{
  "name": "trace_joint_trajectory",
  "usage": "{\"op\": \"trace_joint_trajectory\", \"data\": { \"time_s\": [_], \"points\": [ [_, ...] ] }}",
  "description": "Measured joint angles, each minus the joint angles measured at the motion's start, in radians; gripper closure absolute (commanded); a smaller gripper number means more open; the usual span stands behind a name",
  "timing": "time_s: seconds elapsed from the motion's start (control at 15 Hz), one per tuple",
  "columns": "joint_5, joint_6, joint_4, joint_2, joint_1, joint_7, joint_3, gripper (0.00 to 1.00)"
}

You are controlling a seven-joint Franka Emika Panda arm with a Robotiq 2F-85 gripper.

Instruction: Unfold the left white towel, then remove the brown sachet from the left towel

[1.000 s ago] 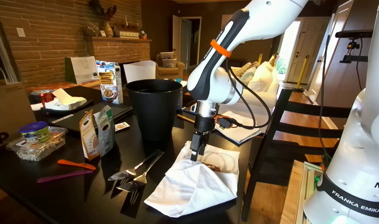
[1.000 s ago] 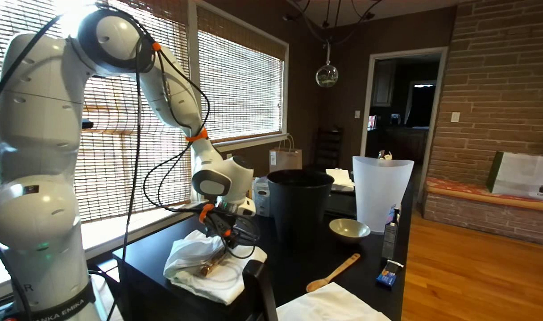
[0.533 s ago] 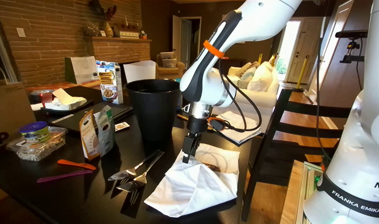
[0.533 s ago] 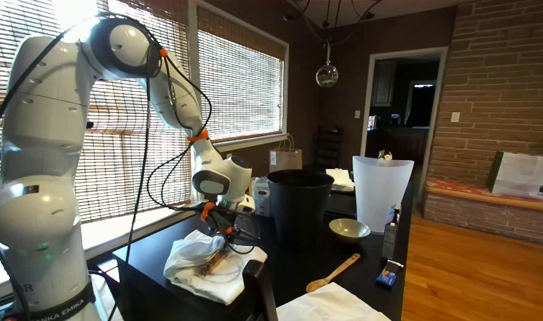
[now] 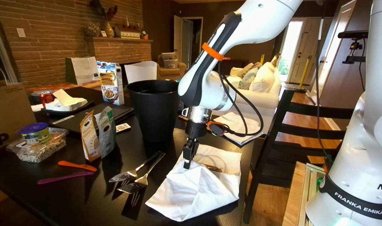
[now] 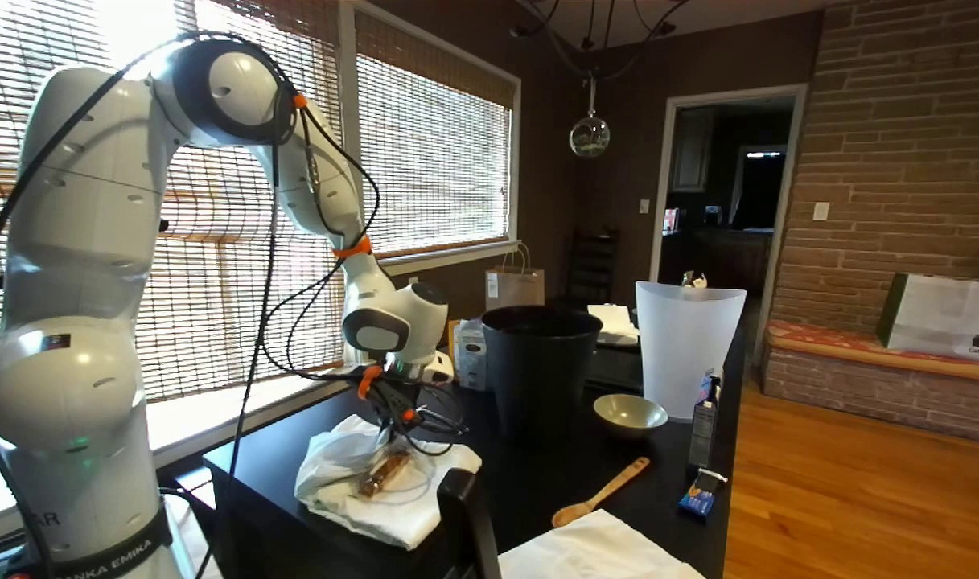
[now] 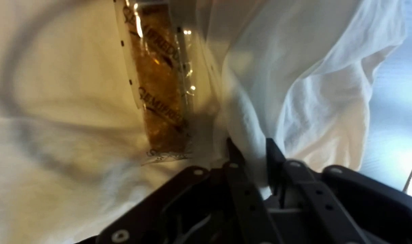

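Observation:
The left white towel lies on the dark table, partly folded over, with its near flap raised in creases. On its exposed cloth rests the brown sachet, in clear printed wrapping; it also shows in both exterior views, beside the flap's edge. My gripper points down at that flap, and a narrow fold of the cloth fills the space between its fingers. In the wrist view the sachet lies to the left of the fingers, apart from them. The fingertips reach the flap's upper edge in an exterior view.
A tall black bin stands behind the towel. Metal serving utensils lie beside it. Another folded white towel, a wooden spoon and a bowl are farther along the table. A dark chair stands at the table's edge.
The gripper has shifted a little toward the utensils and lower, onto the flap's edge. Its fingers have come together on a fold of cloth. The sachet has stayed on the towel.

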Motion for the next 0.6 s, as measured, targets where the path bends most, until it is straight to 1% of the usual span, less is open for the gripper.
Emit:
{"op": "trace_joint_trajectory", "data": {
  "time_s": [0.27,0.6],
  "points": [
    [0.000,-0.091,-0.003,-0.050,0.005,0.003,0.018,0.99],
    [0.007,-0.207,-0.008,-0.108,0.028,0.033,0.020,0.98]
  ]
}}
